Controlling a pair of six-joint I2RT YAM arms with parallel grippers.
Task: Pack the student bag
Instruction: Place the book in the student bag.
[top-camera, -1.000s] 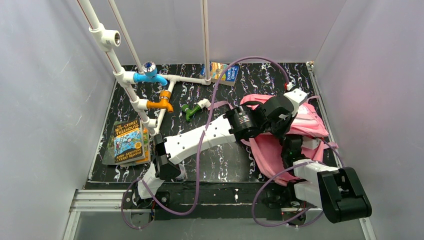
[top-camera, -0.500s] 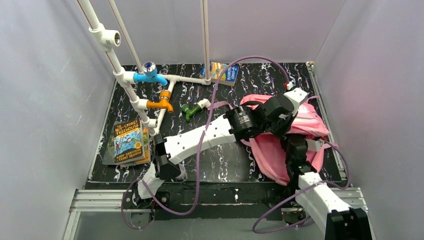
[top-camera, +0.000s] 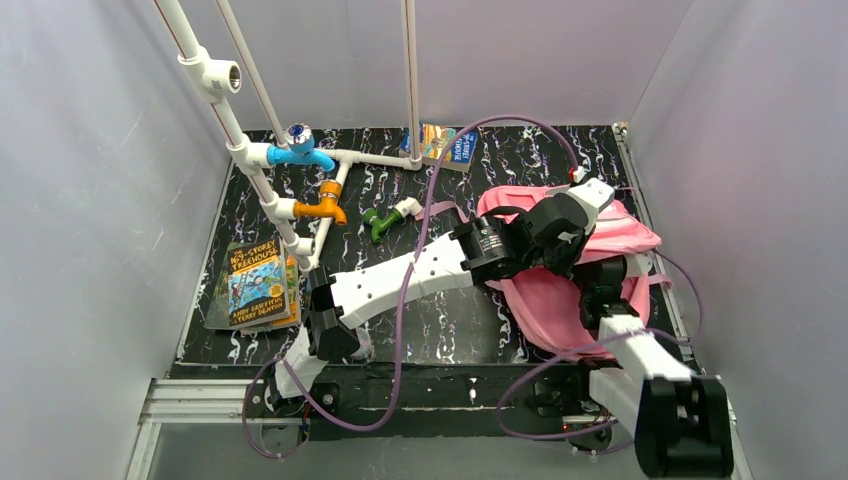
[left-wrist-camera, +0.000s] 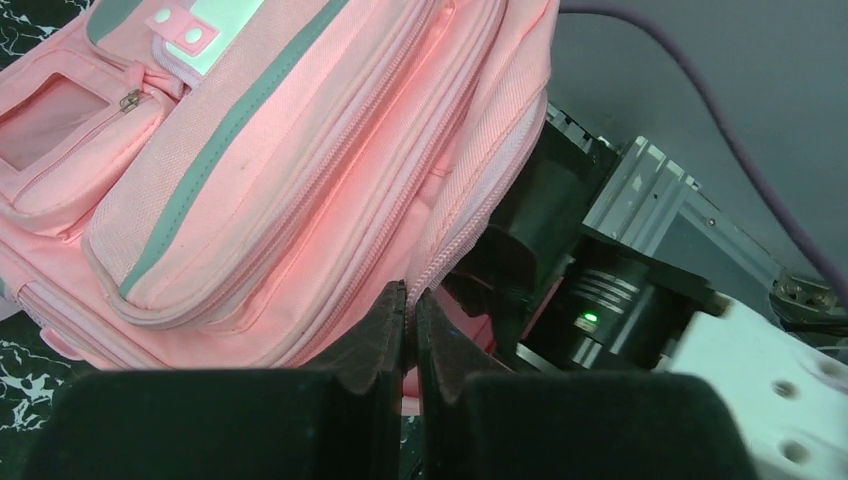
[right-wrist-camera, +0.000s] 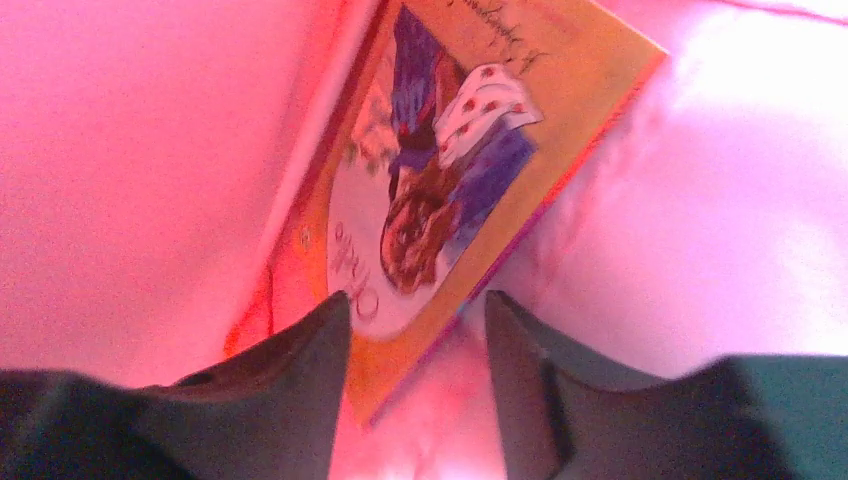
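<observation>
The pink student bag (top-camera: 560, 305) lies at the right of the mat. My left gripper (top-camera: 572, 250) reaches across from the left and is shut on the bag's zip edge (left-wrist-camera: 440, 255), holding it up; the front pockets (left-wrist-camera: 250, 170) fill the left wrist view. My right gripper (right-wrist-camera: 415, 310) is inside the bag, with pink lining (right-wrist-camera: 150, 150) all around it. Its fingers stand apart, open. The corner of an orange picture book (right-wrist-camera: 450, 170) lies between them, against the left finger and clear of the right. From above, the right fingers are hidden in the bag.
A stack of books (top-camera: 255, 285) lies at the mat's left edge, and another book (top-camera: 448, 145) at the back. A white pipe frame (top-camera: 300, 160) with blue, orange and green taps stands at the left and back. Grey walls close in the left, back and right sides.
My right arm has swung round at the near right, and its gripper has turned in about the same place inside the bag. The left arm holds the zip edge as before.
</observation>
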